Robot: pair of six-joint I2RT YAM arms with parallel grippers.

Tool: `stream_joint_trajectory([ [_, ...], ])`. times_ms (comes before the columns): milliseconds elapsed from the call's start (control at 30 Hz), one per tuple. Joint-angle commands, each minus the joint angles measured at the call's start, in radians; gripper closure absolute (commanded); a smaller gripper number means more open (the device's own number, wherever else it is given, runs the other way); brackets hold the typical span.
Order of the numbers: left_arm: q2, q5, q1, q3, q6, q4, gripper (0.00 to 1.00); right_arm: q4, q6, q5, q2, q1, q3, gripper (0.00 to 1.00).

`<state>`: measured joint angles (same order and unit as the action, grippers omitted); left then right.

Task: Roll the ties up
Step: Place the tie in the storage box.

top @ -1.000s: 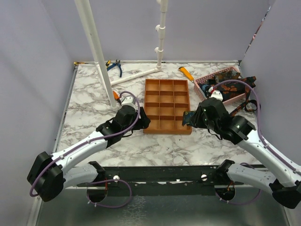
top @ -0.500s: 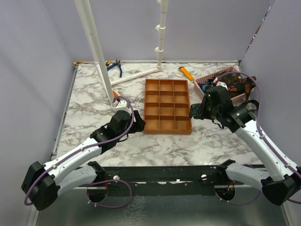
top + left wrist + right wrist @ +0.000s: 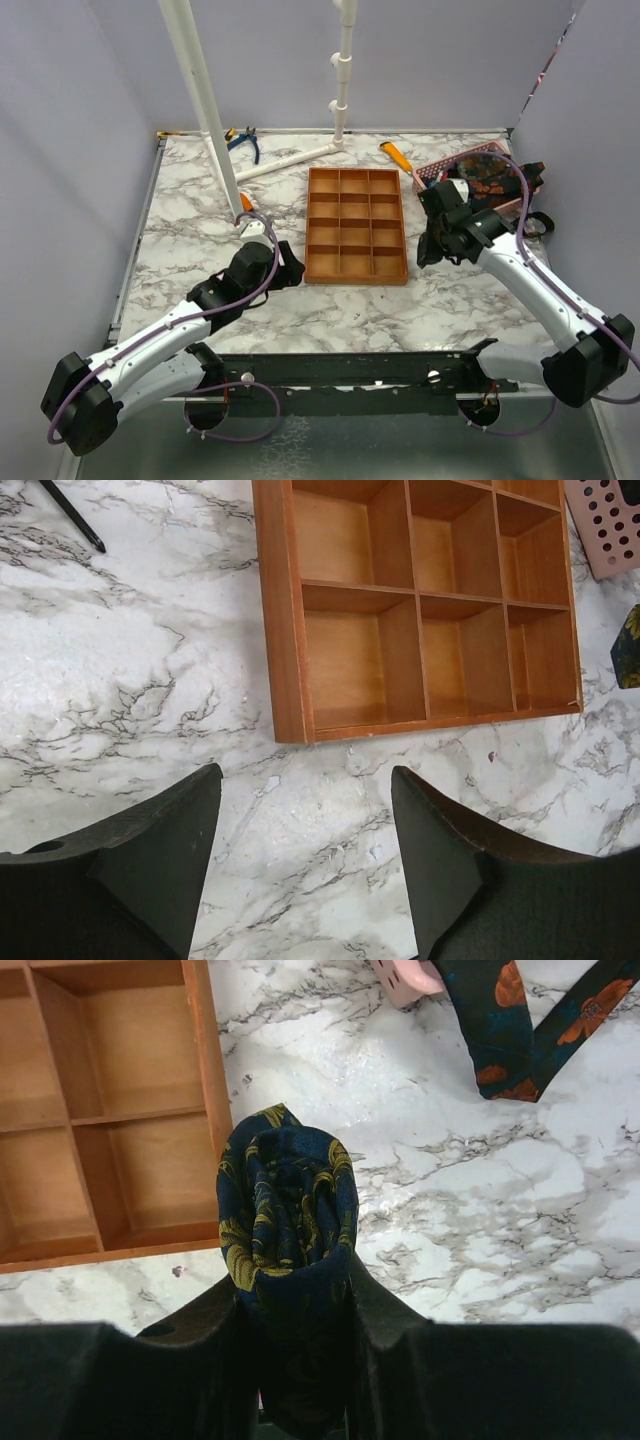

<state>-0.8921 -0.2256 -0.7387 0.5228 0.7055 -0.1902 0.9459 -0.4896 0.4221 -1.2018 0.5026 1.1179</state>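
Pinching tie (image 3: 288,1210) between right fingers (image 3: 392,1325)

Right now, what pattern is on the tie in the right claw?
The tie is dark navy with a yellow-gold leaf print, clearest in the right wrist view.

Item 1: rolled tie (image 3: 288,1200), navy with a yellow-gold leaf print. It is wound into a compact coil with the layered end exposed and is clamped between the fingers of the right gripper (image 3: 295,1300). It sits over the marble just beside the orange tray (image 3: 205,1060), near that tray's corner; it is held clear of the surface.

Item 2: unrolled tie (image 3: 510,1020), dark teal-navy with orange-red flowers. It is loose and doubled into a V, trailing out from the pink basket (image 3: 440,170).

Item 3: tangled ties (image 3: 487,186) heaped in that basket, possibly several; the count is unclear.
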Motion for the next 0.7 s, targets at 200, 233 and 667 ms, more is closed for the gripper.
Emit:
stream_joint_trajectory([
  [200,0.059,0.018,0.005,-0.053,0.041,-0.025,0.30,-0.021,0.041,0.018,-0.150,0.043,0.056,1.00],
  [233,0.066,0.016,0.005,-0.055,0.041,-0.028,0.30,-0.025,0.039,0.012,-0.165,0.047,0.059,1.00],
  [667,0.096,0.012,0.004,-0.070,0.048,-0.047,0.30,-0.022,-0.005,0.082,-0.312,0.160,0.117,1.00],
])
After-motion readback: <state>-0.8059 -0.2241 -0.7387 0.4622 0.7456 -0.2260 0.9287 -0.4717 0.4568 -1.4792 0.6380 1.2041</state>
